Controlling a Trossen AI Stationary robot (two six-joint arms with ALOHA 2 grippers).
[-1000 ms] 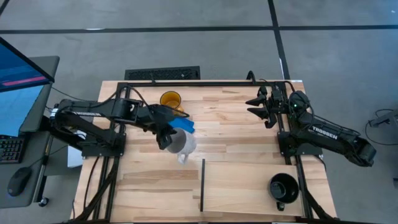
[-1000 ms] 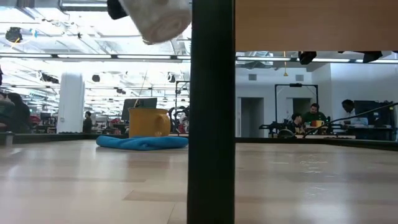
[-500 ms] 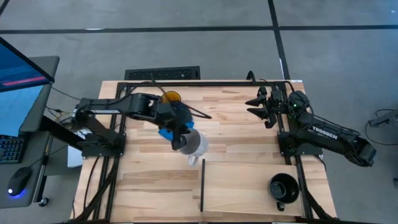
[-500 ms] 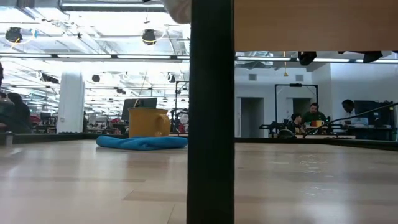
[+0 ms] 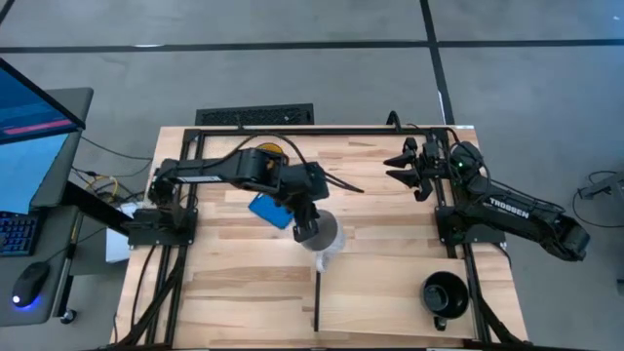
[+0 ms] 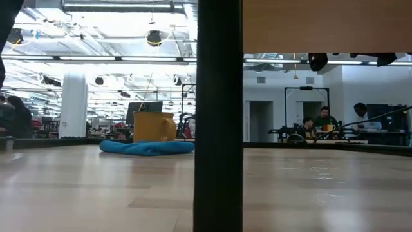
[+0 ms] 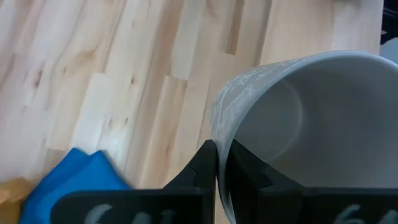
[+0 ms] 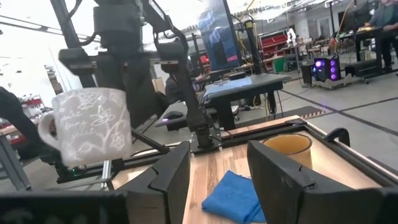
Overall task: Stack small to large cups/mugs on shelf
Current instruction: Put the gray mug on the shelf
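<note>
The pale grey-white mug [image 5: 326,239] hangs in the air at the table's middle, just beyond the far end of the thin black divider [image 5: 317,290]. My left gripper [image 5: 306,228] is shut on it. The right wrist view shows the same mug [image 8: 93,127] aloft and upright, handle sideways. The amber mug [image 5: 269,154] stands on its base near the far edge, partly under my left arm. On the shelf panel [image 5: 390,292], the black mug [image 5: 444,292] rests on its base. My right gripper [image 5: 409,166] waits open by the right far corner. My left gripper pinches the grey-white mug's wall at the rim [image 7: 217,134], one finger [image 7: 249,177] inside the cup and the other finger [image 7: 202,171] outside. The fingers come from above, pointing down. The mug is lifted clear of the table and hangs upright below them.
A blue cloth [image 5: 270,210] lies flat on the table left of the held mug. In the low view the divider [image 6: 219,116] fills the middle as a black post, with the amber mug [image 6: 153,126] behind the cloth [image 6: 147,147]. Black frame rails edge the table.
My left gripper has carried the grey-white mug toward the table's right and slightly toward the near edge, from above the blue cloth to the divider's far end. The mug has left the top of the low view. The blue cloth lies uncovered now.
</note>
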